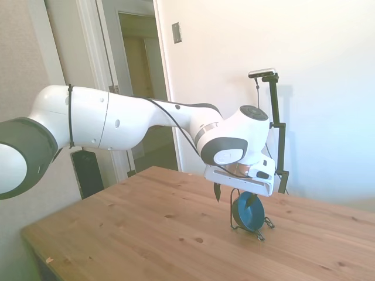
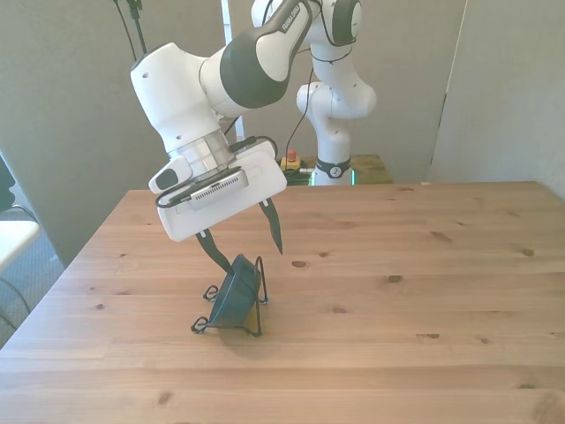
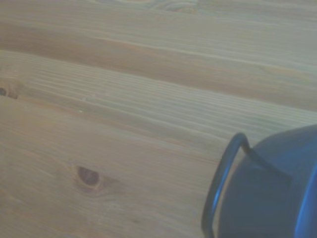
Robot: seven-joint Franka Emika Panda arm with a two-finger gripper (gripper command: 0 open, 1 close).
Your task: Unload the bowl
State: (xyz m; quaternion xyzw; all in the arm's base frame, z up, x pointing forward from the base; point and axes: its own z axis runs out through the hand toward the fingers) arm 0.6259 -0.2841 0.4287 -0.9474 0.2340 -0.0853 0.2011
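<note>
The bowl (image 2: 234,291) stood on edge in the wire stand (image 2: 256,305) — probably stiff, smooth and light — its upper rim between the released jaws.

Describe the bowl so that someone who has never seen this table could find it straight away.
On the wooden table, look directly under the white arm's gripper, toward the front view's left. There a thin black wire stand holds the bowl propped on its edge. The bowl is small, round, plain dark teal-blue, the only solid coloured item; the stand is bare wire.
</note>
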